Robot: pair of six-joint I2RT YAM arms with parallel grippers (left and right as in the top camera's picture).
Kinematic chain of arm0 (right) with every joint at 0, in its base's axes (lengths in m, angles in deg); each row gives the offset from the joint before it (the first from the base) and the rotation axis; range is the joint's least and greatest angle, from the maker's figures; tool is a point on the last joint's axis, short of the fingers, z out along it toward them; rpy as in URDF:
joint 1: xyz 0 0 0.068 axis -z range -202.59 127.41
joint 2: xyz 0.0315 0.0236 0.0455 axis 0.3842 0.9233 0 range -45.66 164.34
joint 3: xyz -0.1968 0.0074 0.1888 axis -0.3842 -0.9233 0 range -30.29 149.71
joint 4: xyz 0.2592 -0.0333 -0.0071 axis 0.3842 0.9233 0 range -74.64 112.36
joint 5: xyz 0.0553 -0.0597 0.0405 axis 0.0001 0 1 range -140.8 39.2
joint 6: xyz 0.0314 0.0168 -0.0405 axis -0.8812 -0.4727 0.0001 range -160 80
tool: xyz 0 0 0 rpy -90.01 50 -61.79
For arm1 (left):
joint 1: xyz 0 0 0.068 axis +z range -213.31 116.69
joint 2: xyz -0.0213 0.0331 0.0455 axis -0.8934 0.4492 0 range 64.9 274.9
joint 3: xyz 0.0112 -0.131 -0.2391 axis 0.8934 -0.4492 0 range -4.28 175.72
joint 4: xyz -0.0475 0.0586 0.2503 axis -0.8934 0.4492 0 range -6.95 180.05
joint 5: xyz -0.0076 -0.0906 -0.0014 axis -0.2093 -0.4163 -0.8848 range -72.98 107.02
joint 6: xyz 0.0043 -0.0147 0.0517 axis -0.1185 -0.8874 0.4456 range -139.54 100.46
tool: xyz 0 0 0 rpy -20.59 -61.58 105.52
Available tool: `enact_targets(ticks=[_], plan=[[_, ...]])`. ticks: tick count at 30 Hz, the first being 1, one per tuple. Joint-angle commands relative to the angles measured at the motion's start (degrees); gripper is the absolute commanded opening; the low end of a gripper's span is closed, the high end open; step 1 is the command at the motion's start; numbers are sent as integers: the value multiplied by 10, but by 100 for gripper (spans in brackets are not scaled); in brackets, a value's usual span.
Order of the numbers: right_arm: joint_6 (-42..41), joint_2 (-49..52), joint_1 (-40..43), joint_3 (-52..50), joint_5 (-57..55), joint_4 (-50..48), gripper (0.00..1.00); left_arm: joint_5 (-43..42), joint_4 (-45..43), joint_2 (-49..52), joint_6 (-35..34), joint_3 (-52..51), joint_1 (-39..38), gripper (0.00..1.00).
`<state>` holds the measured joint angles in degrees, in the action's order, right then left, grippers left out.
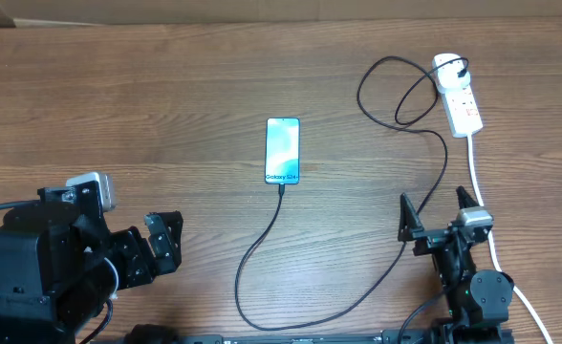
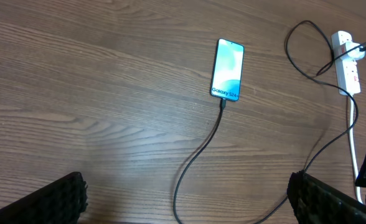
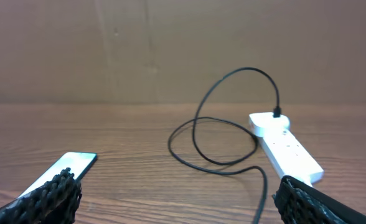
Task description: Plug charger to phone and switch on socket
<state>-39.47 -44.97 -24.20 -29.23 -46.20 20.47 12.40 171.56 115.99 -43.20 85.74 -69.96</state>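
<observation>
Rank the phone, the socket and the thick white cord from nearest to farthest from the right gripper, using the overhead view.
1. white cord: runs just past the right gripper on its right side.
2. socket: ahead of the gripper, at the table's far right.
3. phone: off to the gripper's left, near the table's middle.

table [image 1: 147,105]: brown wood-grain top, smooth, dull sheen.
phone [image 1: 282,150]: glossy glass-like screen, pale blue-white.
charger [image 3: 245,69]: thin black cable, matt, rubbery look.
socket [image 1: 463,103]: smooth white plastic, faint gloss, red print.
left gripper [image 2: 186,200] and right gripper [image 3: 180,202]: fingers [image 2: 58,199] matt black, ridged texture, plastic look.
far backdrop [image 3: 108,50]: matt brown, cardboard-like.
</observation>
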Motion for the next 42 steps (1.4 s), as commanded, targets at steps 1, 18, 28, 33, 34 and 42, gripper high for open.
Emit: enact_targets(ticks=[1, 18, 28, 33, 34, 42], plan=[[0, -5, -3, -6, -26, -1, 100, 6, 0, 2, -3, 0, -1, 100], [27, -6, -3, -6, -35, 0, 100, 6, 0, 2, -3, 0, -1, 99], [27, -5, -3, -6, -35, -2, 100, 6, 0, 2, -3, 0, -1, 100], [27, -5, -3, -6, -35, -2, 100, 6, 0, 2, -3, 0, -1, 100], [27, -5, -3, -6, -35, -3, 100, 6, 0, 2, -3, 0, -1, 99], [27, -5, -3, -6, -35, -3, 100, 6, 0, 2, -3, 0, -1, 100]])
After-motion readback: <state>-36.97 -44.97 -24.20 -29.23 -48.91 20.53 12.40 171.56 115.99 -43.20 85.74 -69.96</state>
